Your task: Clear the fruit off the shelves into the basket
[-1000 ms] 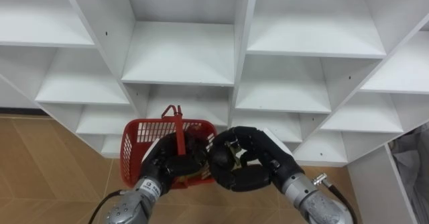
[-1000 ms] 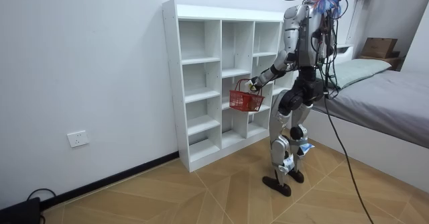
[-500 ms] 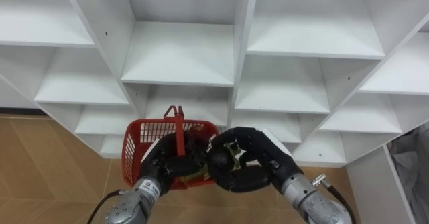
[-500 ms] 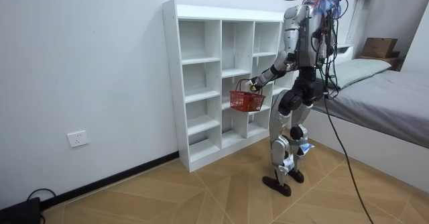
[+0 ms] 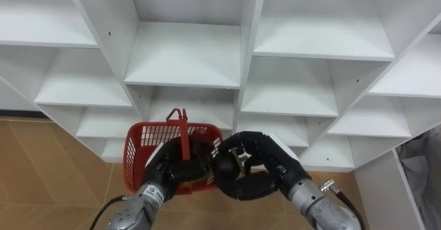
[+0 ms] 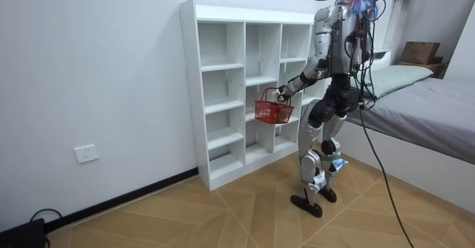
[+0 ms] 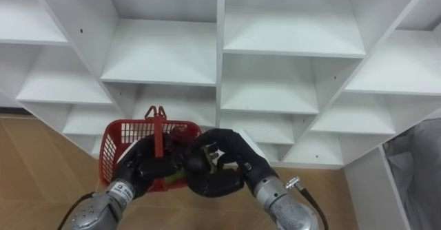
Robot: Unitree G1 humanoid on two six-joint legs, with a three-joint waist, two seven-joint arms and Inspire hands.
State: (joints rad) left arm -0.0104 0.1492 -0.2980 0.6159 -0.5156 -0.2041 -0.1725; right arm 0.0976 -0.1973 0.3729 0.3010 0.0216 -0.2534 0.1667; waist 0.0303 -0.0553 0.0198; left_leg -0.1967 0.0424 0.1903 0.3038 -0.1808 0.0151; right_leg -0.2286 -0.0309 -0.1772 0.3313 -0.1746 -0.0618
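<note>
Your right robot hand (image 5: 253, 175), clasping a fruit (image 5: 241, 158), now sits slightly nearer the basket (image 5: 138, 147) your left robot hand (image 5: 172, 169) grips; deposit likely next.

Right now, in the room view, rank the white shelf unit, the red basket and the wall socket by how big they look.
1. white shelf unit: largest by far.
2. red basket: much smaller, held in front of the shelves.
3. wall socket: smallest, low on the wall.
</note>
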